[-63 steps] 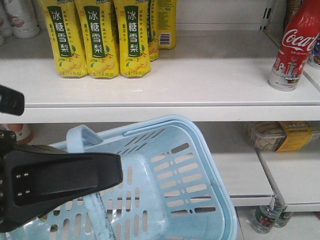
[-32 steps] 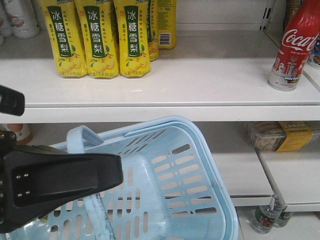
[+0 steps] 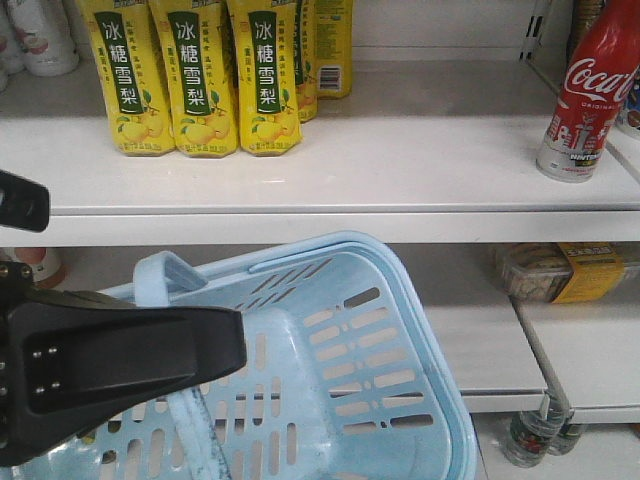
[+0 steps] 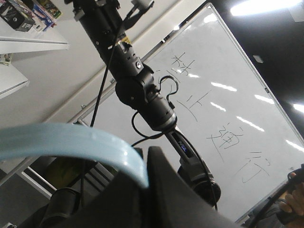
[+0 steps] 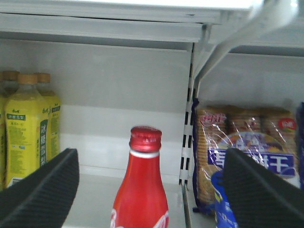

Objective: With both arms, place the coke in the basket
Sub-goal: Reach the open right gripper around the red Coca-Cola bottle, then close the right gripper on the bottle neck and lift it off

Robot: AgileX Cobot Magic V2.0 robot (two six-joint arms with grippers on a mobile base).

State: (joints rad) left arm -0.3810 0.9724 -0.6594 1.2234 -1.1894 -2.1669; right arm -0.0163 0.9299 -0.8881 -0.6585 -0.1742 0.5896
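Yellow pear drink bottles (image 3: pixel 190 80) stand in a row on the white upper shelf (image 3: pixel 400 170), white bottles (image 3: pixel 40 35) just beside them at the left. A wrapped snack box (image 3: pixel 560 272) lies on the lower shelf (image 3: pixel 480 340). Biscuit packs (image 5: pixel 242 152) stand upright just beside a slotted shelf post (image 5: pixel 186 142). A whiteboard (image 4: pixel 223 118) carries handwriting.

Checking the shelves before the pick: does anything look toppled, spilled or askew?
Nothing spilled or toppled. The coke stands upright on the upper shelf, as do the yellow bottles. Only the basket is askew, tilted in front of the lower shelves.
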